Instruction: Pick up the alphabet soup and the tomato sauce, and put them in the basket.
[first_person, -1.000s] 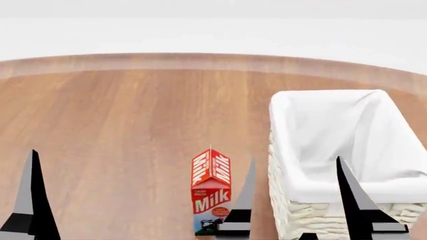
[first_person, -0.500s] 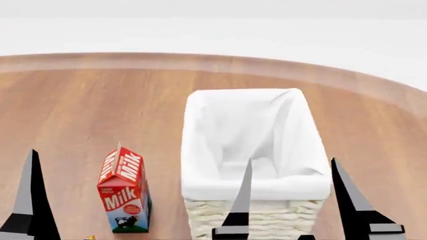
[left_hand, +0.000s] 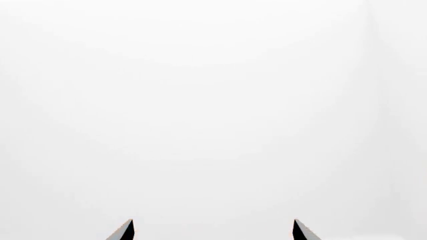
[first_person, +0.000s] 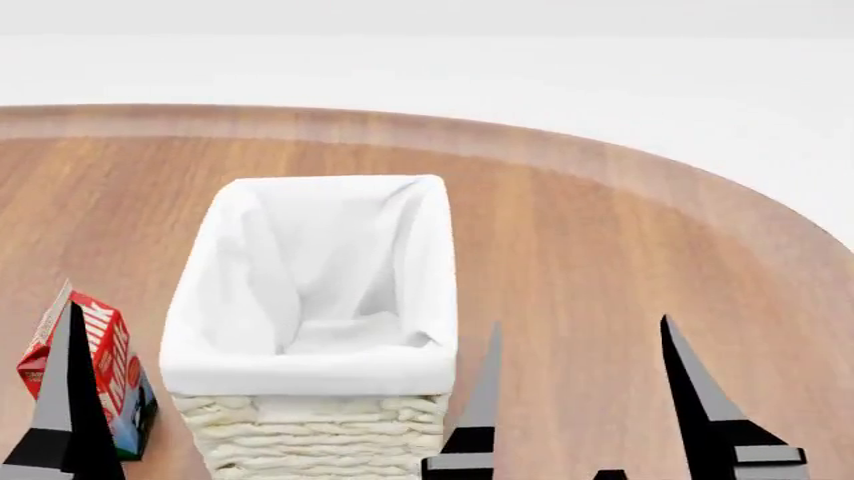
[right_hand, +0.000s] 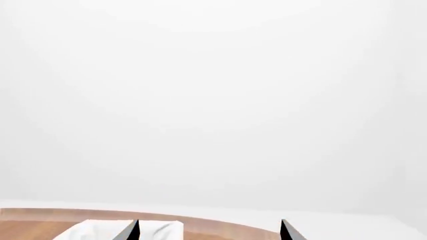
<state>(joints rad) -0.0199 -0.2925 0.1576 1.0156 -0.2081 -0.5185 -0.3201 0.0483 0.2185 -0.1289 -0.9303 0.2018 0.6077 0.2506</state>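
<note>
A: What had changed over that last second?

B: The head view had swung. The tall cream-white woven wicker basket with the white cloth lining (first_person: 310, 330) had slid from the right of the picture, through the middle, to left of centre. The red milk carton with a blue base (first_person: 104, 380) had drifted from the centre to the far left edge, where the left tool's dark pointed finger (first_person: 70, 400) half covered it. More bare round wooden bench (first_person: 627, 260) had opened up on the right.

A: And for the task?

B: I judged it a search, not a grasp. Neither the blue alphabet soup can nor the red tomato sauce can was in any view at that moment, so both were yet to be found. Only their destination was located.

A: How did the basket look?

B: Upright, standing on the bench just beside the carton, the cloth folded over its rim. What showed of its inside was plain lining, no can in it. In the right wrist view only a strip of its white rim (right_hand: 100, 231) showed at the frame's edge.

A: The tools?

B: The right tool (first_person: 581, 400) was spread wide, its two fingers well apart and nothing between them. The left tool (left_hand: 212, 231) was likewise spread and empty, pointing at blank white background.
</note>
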